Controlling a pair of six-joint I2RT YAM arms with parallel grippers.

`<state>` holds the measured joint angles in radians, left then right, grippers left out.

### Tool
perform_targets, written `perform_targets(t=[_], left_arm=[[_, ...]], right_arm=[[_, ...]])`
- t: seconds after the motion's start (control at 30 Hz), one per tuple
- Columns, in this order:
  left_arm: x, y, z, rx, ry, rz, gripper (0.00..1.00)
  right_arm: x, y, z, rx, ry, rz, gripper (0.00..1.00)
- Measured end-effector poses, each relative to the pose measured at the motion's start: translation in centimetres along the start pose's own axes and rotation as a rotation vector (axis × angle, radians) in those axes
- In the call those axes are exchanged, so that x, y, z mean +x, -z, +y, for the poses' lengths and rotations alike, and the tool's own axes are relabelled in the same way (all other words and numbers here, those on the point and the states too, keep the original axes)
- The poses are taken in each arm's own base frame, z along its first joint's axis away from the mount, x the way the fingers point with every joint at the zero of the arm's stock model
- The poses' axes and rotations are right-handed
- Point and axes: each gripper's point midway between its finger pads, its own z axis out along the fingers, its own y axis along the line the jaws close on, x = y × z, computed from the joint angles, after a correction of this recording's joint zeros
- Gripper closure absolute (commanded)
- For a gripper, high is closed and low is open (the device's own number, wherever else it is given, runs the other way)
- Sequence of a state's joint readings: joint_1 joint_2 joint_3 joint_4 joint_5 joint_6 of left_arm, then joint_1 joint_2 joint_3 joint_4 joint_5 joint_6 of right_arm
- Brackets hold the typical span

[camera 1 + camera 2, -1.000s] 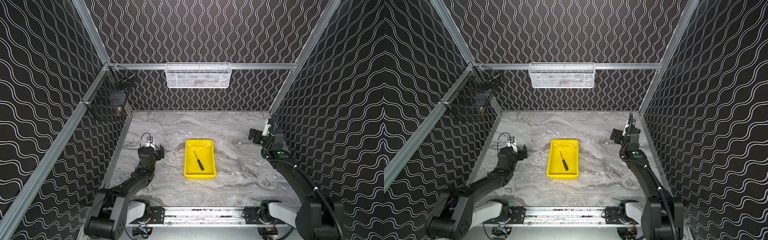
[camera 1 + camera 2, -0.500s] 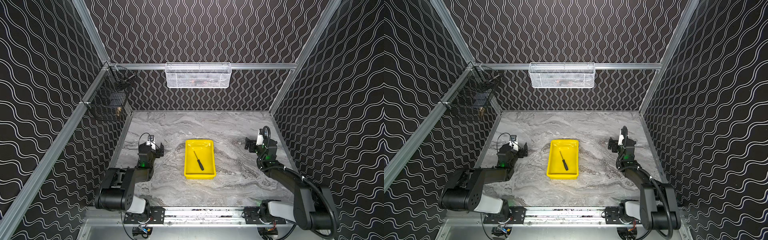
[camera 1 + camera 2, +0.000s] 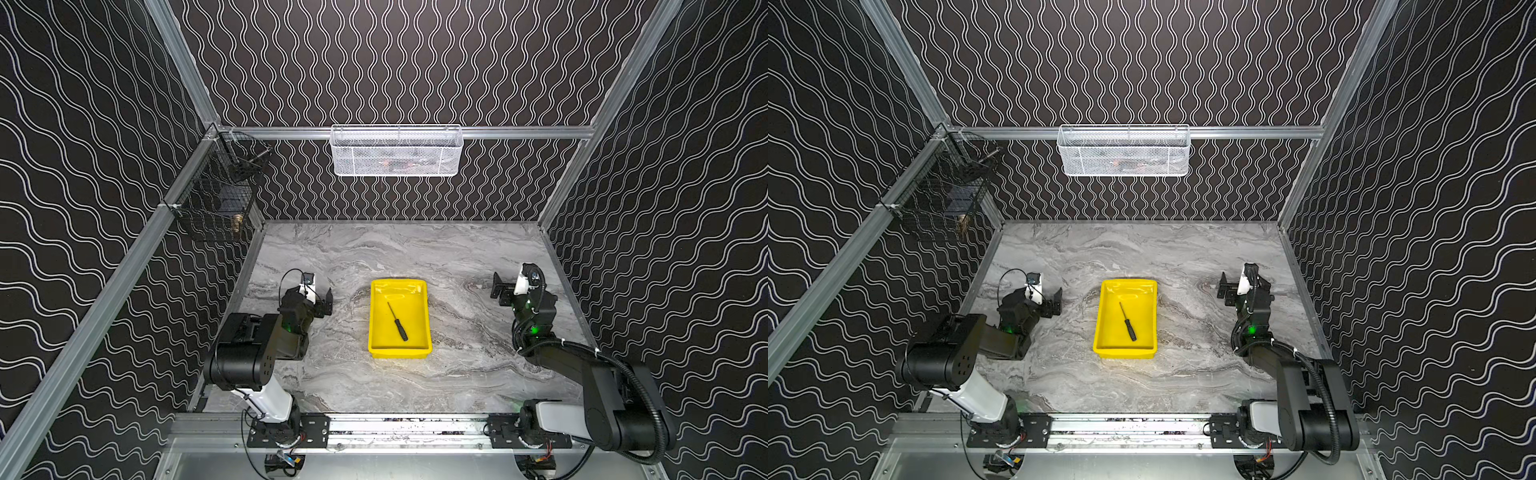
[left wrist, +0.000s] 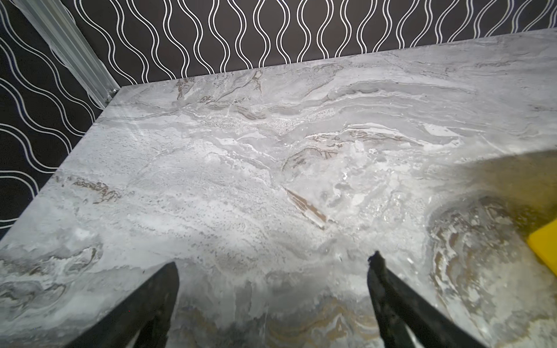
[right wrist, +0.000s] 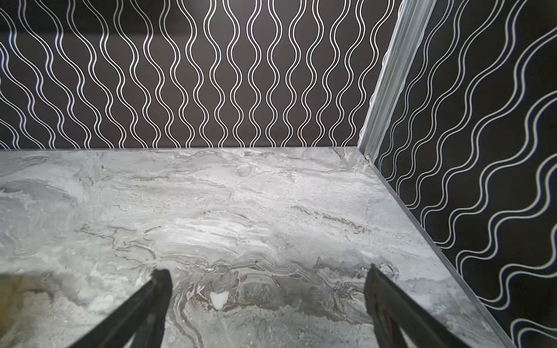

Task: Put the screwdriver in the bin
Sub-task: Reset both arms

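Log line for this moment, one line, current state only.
screwdriver: lying flat inside bin | left gripper: open, empty, clear of bin | right gripper: open, empty, clear of bin | task: appears complete

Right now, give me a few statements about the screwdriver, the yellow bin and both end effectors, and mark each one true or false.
1. The screwdriver lies inside the bin. True.
2. The left end effector is shut on the screwdriver. False: it is open and empty over the table, beside the bin.
3. The right end effector is open and holds nothing. True.
4. The bin hangs on the back wall. False: it sits on the table; a white mesh basket hangs there.
5. The screwdriver's handle points toward the back wall. False: it points toward the robot's base.
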<state>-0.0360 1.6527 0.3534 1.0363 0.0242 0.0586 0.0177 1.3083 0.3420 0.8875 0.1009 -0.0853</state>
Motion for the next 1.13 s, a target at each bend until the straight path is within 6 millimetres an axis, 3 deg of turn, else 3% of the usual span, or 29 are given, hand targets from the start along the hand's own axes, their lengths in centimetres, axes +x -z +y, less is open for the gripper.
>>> perform_targets(t=[0.1,0.33,0.43,0.6,1.13], left_arm=[[-0.3,-0.2,0.3,-0.015,0.0,-0.004,0.01],[0.0,-0.2,0.4,-0.021,0.0,0.007,0.01],[0.0,-0.2,0.4,-0.022,0.0,0.009,0.01],[0.0,-0.2,0.4,-0.022,0.001,0.01,0.01],[-0.1,-0.5,0.5,-0.024,0.001,0.014,0.01]], right_arm=[[1.2,0.4,-0.4,0.019,-0.02,0.025,0.01],[6.9,0.7,-0.5,0.031,-0.027,0.115,0.01],[8.0,0.9,-0.7,0.041,-0.027,0.115,0.01],[5.5,-0.1,-1.0,0.043,-0.047,0.04,0.01],[5.2,-0.7,-2.1,0.062,-0.098,0.047,0.01]])
